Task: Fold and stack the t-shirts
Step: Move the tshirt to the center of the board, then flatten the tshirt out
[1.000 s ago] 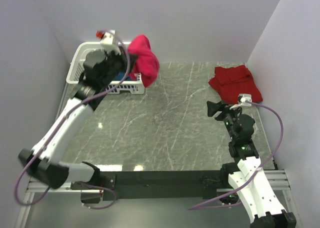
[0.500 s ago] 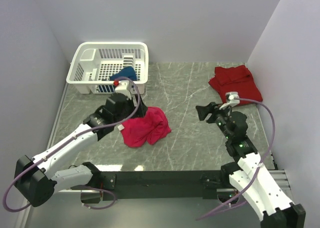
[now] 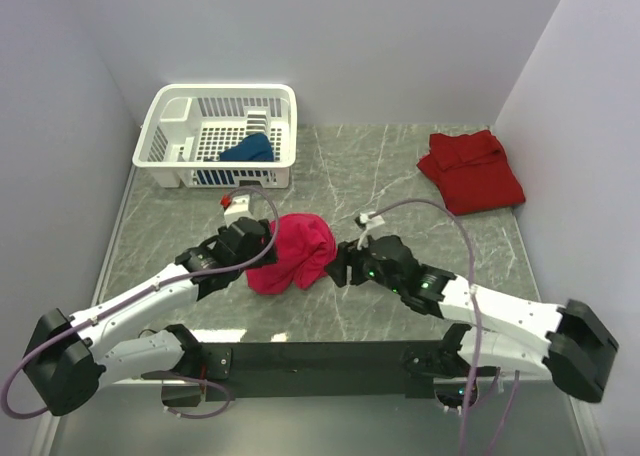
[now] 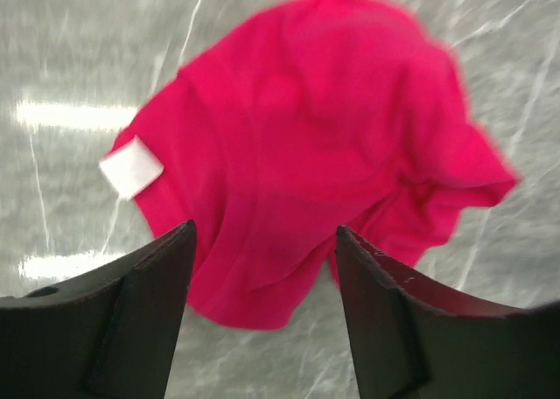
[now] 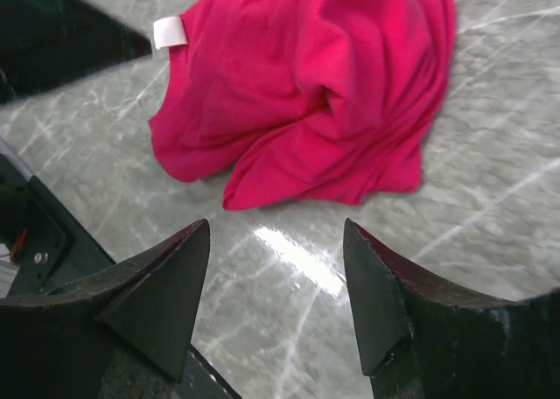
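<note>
Our left gripper (image 4: 262, 241) hangs spread wide right over the magenta t-shirt (image 4: 306, 128). Our right gripper (image 5: 276, 228), equally wide, has it just ahead of its fingertips. We judge that closing here could pinch several bunched layers, lifting the cloth as a lump, and that the two grippers, so near, could bump. The shirt lies crumpled on the worktop (image 3: 400, 176), its white label (image 4: 131, 167) showing.

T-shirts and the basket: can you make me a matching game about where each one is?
Things:
1 white basket
2 magenta t-shirt
3 darker red t-shirt
4 dark blue t-shirt

Places:
A crumpled in the middle
B back left corner
C inside the white basket
D back right, lying alone

Pairs: 1-B; 2-A; 3-D; 4-C
</note>
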You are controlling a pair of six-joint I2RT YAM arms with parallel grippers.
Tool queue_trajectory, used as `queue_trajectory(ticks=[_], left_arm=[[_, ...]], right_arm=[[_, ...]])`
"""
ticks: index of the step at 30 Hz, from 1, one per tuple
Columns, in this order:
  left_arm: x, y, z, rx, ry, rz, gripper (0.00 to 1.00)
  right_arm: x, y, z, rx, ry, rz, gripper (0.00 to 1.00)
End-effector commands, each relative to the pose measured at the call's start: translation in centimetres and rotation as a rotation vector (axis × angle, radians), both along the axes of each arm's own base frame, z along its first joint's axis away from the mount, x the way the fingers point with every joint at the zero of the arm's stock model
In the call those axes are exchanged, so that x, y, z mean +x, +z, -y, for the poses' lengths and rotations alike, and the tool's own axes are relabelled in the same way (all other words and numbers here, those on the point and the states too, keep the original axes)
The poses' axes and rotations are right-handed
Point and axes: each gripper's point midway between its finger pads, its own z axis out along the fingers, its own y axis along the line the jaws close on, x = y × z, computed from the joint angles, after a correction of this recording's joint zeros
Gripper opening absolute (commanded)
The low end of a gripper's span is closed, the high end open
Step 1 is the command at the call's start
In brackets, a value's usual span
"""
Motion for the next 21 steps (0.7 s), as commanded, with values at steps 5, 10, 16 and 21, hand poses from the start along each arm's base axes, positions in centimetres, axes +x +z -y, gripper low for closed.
queue_trajectory(ticks=[5,10,16,21], left_arm=[[-3.0,-2.9,1.8,-0.139,-0.032,-0.105,0.66],[-4.0,-4.9,1.5,-0.096,-0.024,-0.168,0.67],[-5.0,-6.1,2.6,-0.14,-0.073,-0.198,0.7],[-5.9,-8.1,4.2,-0.17,-0.137,-0.267,0.69]], right_arm=[[1.3,1.8,-4.6,0.014,-0.025,0.017,0.66],[1.5,-0.6,-5.9,-0.028,-0.028,-0.048,0.65],[2.4,-3.2,-6.3,-0.095,-0.083,-0.101,0.63],[3.3,-4.5,-6.8,-0.148,-0.108,-0.119,0.61]])
